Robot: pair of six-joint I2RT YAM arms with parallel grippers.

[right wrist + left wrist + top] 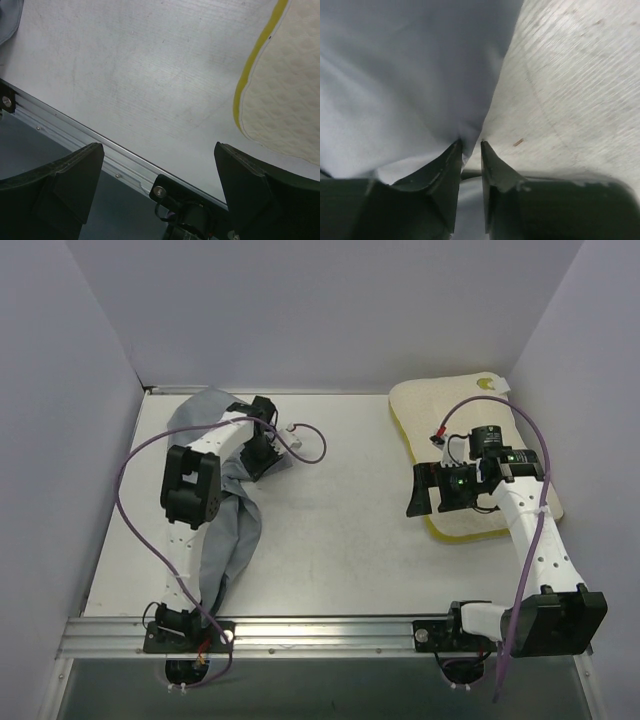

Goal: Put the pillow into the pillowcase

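The grey pillowcase (228, 530) lies limp and bunched along the table's left side, partly under my left arm. My left gripper (264, 456) is at its right edge. In the left wrist view the gripper (470, 145) has its jaws nearly together, pinching the edge of the pillowcase (405, 75). The cream-white pillow (440, 415) with yellow edges lies at the back right. My right gripper (414, 491) hovers open and empty over the pillow's near left edge. In the right wrist view the gripper (159, 150) is wide open, with the pillow (285, 95) at the upper right.
White walls enclose the table on the left, back and right. An aluminium rail (330, 630) runs along the near edge and also shows in the right wrist view (75, 135). A purple cable (305, 445) loops beside the left gripper.
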